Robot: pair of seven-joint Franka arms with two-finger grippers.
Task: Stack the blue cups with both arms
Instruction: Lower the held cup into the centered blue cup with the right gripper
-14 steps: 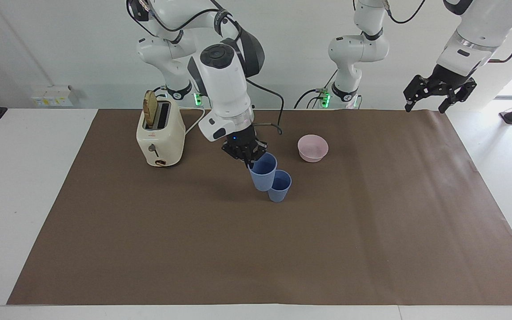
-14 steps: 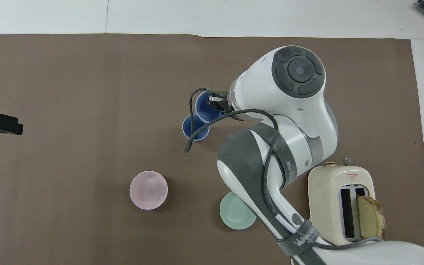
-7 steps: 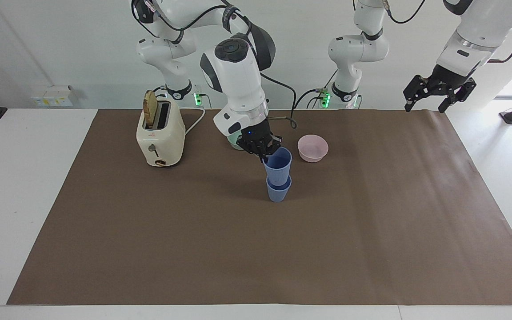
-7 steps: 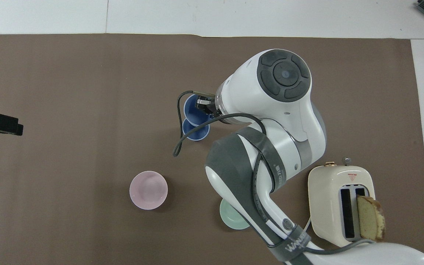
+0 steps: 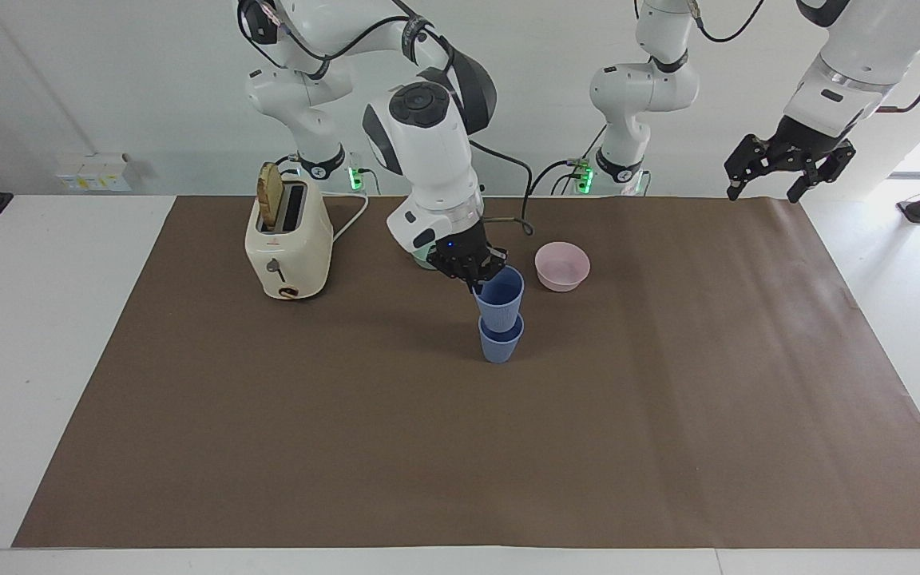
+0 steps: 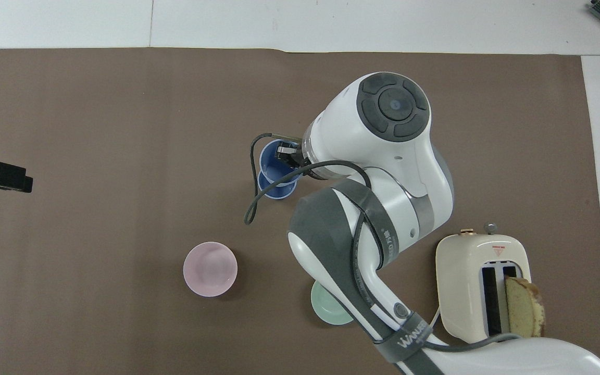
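Since a second ago the right gripper (image 5: 482,275) has carried the upper blue cup (image 5: 500,299) sideways toward a place over the lower blue cup (image 5: 501,341), not yet into its mouth; in the last half second it has still moved level toward it.

Going left to right in the facing view: the cream toaster (image 5: 287,243) with a slice of bread (image 5: 271,196) in one slot stands toward the right arm's end of the table, close to the robots. Next comes the mint-green bowl (image 6: 328,307), mostly hidden under the right arm. Then the two cups, not yet nested, near the middle of the brown mat (image 5: 268,415), the upper one pinched at its rim by the right gripper. The pink bowl (image 5: 562,266) sits just beside them, nearer the robots. The left gripper (image 5: 787,172) waits in the air over the mat's corner, its fingers spread and empty.

Risk, as I judge it: the rim grip looks off-centre, so pressing down or pulling away at a slant could tip the light stack or drag both cups along.

Room is generous: bare mat lies all around the cups on the side away from the robots, with only the pink bowl close
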